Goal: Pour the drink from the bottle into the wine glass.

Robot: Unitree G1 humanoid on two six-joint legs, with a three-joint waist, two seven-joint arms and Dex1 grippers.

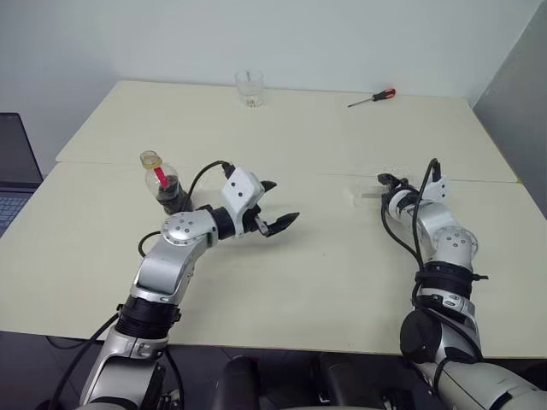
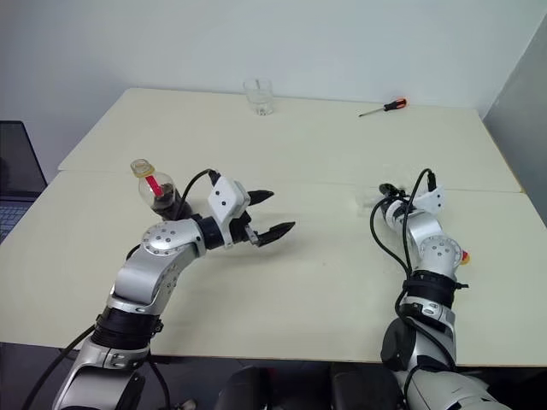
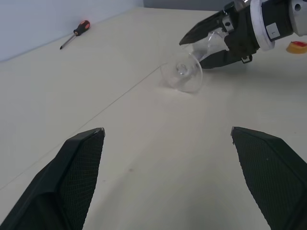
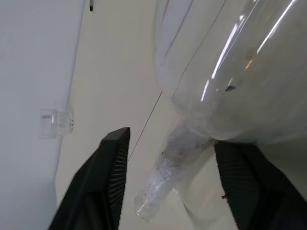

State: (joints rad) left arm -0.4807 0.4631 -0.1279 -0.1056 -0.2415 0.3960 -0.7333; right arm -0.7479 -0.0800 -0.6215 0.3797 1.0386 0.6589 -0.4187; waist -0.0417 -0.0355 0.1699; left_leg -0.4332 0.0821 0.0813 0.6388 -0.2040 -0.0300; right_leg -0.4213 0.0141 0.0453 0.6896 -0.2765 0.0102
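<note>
Wine glass lies on its side at the table's right, stem between the right gripper's closing fingers, grasp uncertain. Left, the spread, empty left gripper hovers beside the upright bottle. Far off: tumbler, screwdriver.

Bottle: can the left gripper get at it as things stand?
Probably not directly. The bottle stands behind the left arm's elbow, while the left gripper, open, points away toward the lying wine glass. The arm must pull back first.

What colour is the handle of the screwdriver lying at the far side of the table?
The screwdriver handle is red and black, clearest in the left wrist view.
</note>
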